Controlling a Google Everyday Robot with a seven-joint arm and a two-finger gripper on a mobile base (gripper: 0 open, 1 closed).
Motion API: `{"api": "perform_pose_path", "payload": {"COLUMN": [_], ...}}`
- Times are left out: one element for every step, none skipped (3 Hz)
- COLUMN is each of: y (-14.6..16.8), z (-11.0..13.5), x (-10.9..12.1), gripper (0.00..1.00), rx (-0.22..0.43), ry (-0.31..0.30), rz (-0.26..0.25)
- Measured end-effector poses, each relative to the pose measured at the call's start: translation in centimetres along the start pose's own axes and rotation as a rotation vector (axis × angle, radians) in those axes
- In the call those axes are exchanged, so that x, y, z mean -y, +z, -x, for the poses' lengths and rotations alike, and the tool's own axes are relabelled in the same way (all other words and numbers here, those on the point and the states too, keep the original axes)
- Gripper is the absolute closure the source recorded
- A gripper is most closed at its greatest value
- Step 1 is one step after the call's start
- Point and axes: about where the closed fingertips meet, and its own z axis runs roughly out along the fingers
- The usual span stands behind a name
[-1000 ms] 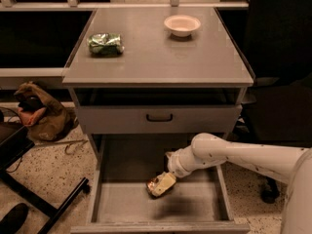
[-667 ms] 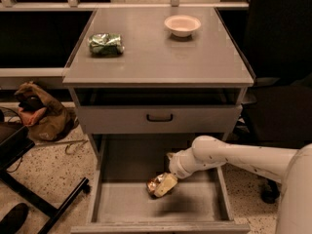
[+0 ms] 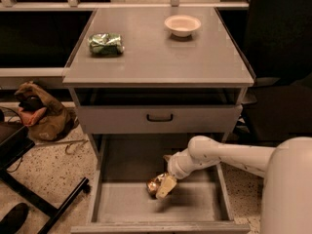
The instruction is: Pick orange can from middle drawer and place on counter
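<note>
While in drawer [image 3: 122, 206], pincer [image 3: 165, 186] at orange can [image 3: 154, 185]

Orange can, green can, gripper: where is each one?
orange can [image 3: 153, 185]: camera view, shiny side, in the middle drawer [image 3: 122, 204]
green can [image 3: 106, 44]: camera view, crumpled middle, on the counter [image 3: 161, 60]
gripper [image 3: 164, 187]: camera view, tip, at the orange can

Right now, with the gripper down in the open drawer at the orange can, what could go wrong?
The gripper sits at one side of the orange can, so the can may slide across the floor of the middle drawer. Lifting out, the arm could strike the upper drawer above it. On the counter, the green can and bowl narrow the placement.
</note>
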Motion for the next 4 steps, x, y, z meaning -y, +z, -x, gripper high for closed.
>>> {"api": "perform_pose_path", "payload": {"y": [1.6,2.9,3.6,3.6], "z": [-0.6,-1.5,-3.2,-3.2], "x": [0.1,0.2,0.2,0.2], "gripper": [0.00,0.00,0.19,0.42], "rx": [-0.020,-0.042,-0.031,-0.029], "ry": [-0.044,-0.051,0.041,0.044], "rz": [0.037,0.068,0.107,0.110]}}
